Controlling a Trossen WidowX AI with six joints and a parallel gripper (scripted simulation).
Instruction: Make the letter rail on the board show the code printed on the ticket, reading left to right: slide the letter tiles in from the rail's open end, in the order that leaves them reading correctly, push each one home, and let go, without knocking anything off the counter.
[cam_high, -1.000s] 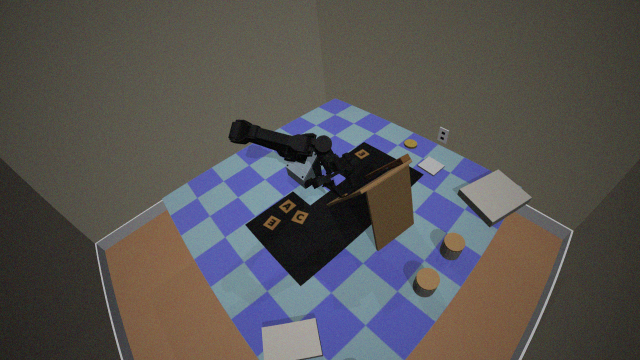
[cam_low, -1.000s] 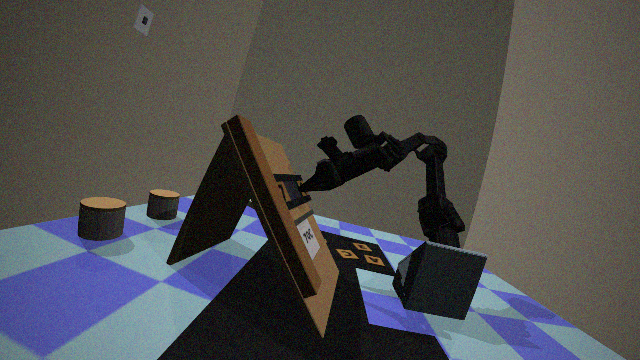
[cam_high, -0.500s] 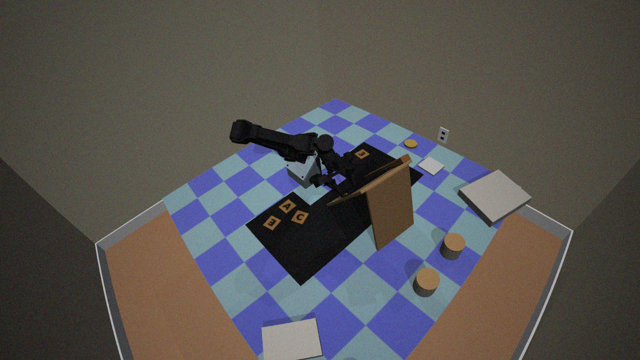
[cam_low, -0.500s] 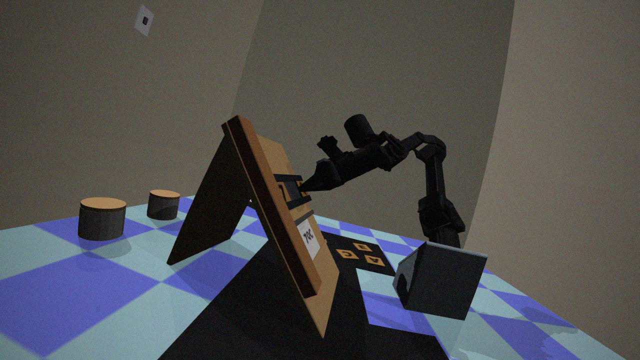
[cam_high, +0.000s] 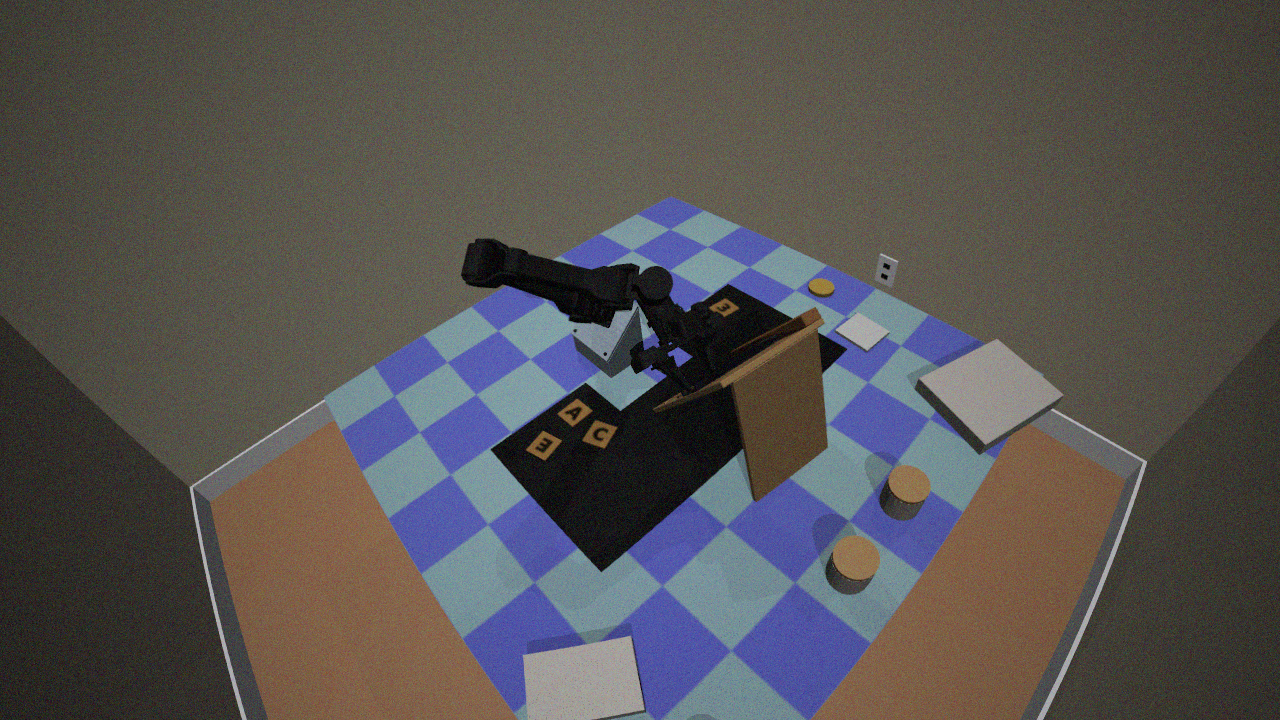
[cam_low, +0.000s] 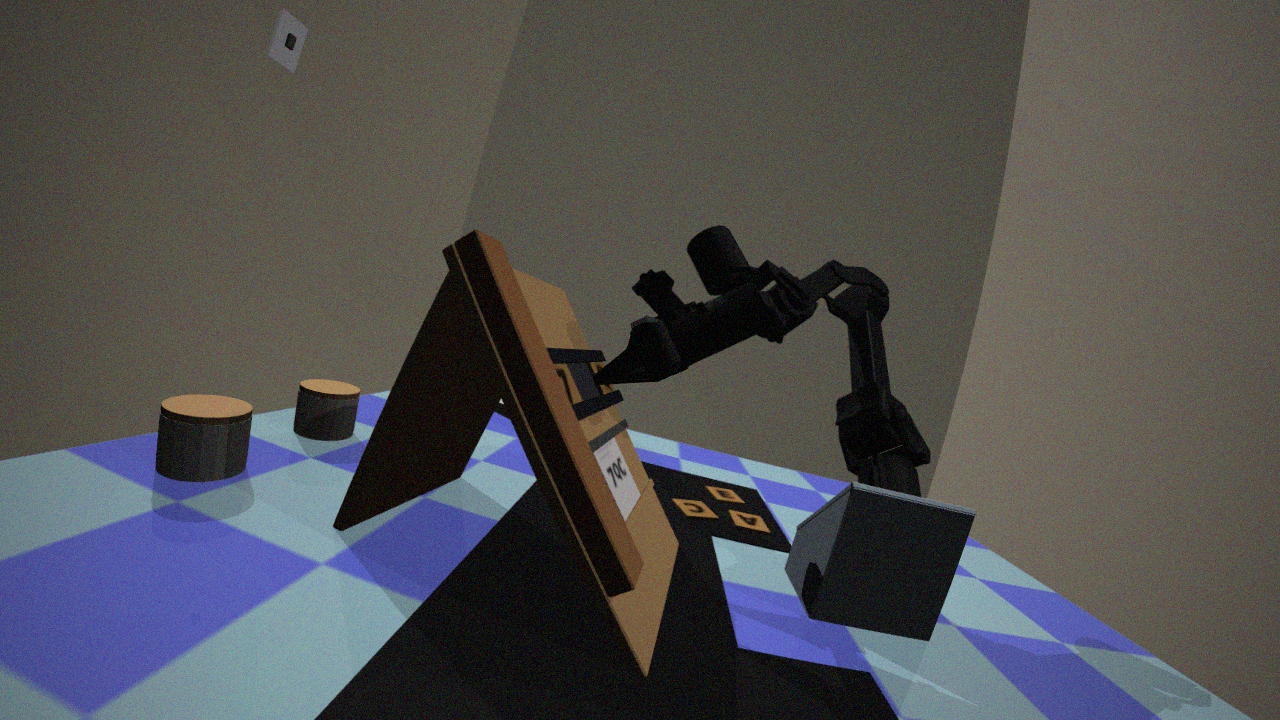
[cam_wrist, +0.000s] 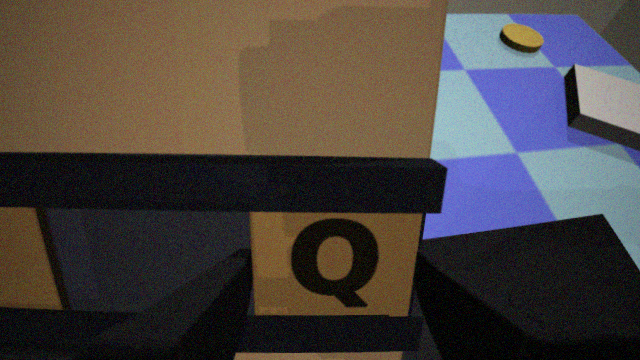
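Observation:
My gripper (cam_wrist: 333, 261) (cam_low: 604, 374) is shut on the Q tile (cam_wrist: 270, 295), at the rail's right end. The tile sits upright between the bars of the rail (cam_wrist: 215, 182) (cam_low: 575, 355), its right edge just inside the upper bar's end. The 7 tile (cam_wrist: 20, 260) (cam_low: 564, 385) stands further left in the rail, with a gap between them. The ticket (cam_low: 617, 479) on the leaning board (cam_low: 546, 295) reads 7QC. The C tile (cam_high: 599, 434) (cam_low: 694, 508), A tile (cam_high: 574, 411) (cam_low: 750, 520) and an E-like tile (cam_high: 543, 445) (cam_low: 725, 493) lie on the black mat (cam_high: 608, 528).
Another tile (cam_high: 724, 307), marked like a 3, lies at the mat's far end. A grey box (cam_high: 608, 349) (cam_low: 886, 564) stands near the arm. Two dark jars (cam_high: 904, 492) (cam_high: 852, 565) stand behind the board. A yellow disc (cam_high: 820, 287) (cam_wrist: 521, 37) and white slabs (cam_high: 989, 385) (cam_high: 583, 677) lie around.

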